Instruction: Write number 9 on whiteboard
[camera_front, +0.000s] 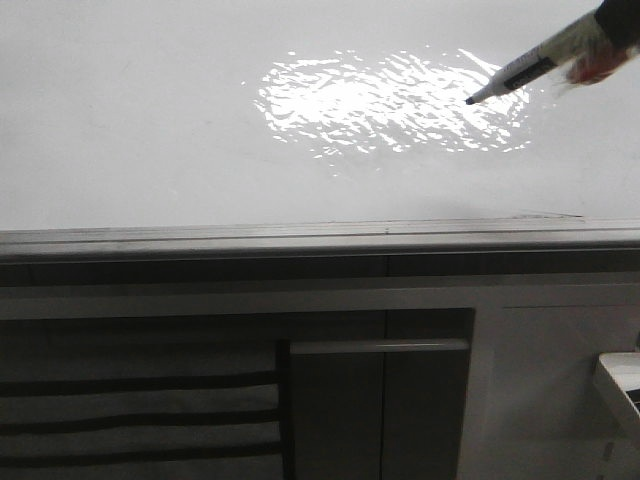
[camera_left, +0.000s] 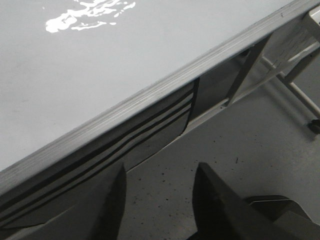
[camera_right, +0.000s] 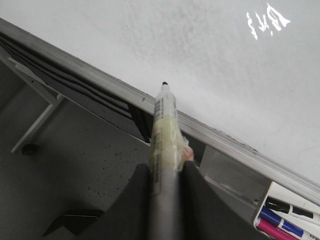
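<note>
The whiteboard (camera_front: 150, 120) fills the upper front view, glossy white with a rippled glare patch and a grey metal ledge (camera_front: 300, 240) along its lower edge. No number 9 or any stroke shows on it. My right gripper (camera_right: 165, 167) is shut on a black-tipped marker (camera_right: 164, 125), which enters the front view from the upper right, its tip (camera_front: 470, 101) over the right end of the glare. I cannot tell if the tip touches the board. My left gripper (camera_left: 159, 175) is open and empty, below the ledge over the floor. The board also shows in the left wrist view (camera_left: 100, 65).
Dark cabinet fronts with slats (camera_front: 140, 410) and a grey panel (camera_front: 550, 380) sit under the ledge. A tray of several spare markers (camera_right: 285, 220) hangs near the board's right end. A white frame leg (camera_right: 37, 120) stands on the speckled floor (camera_left: 240, 150).
</note>
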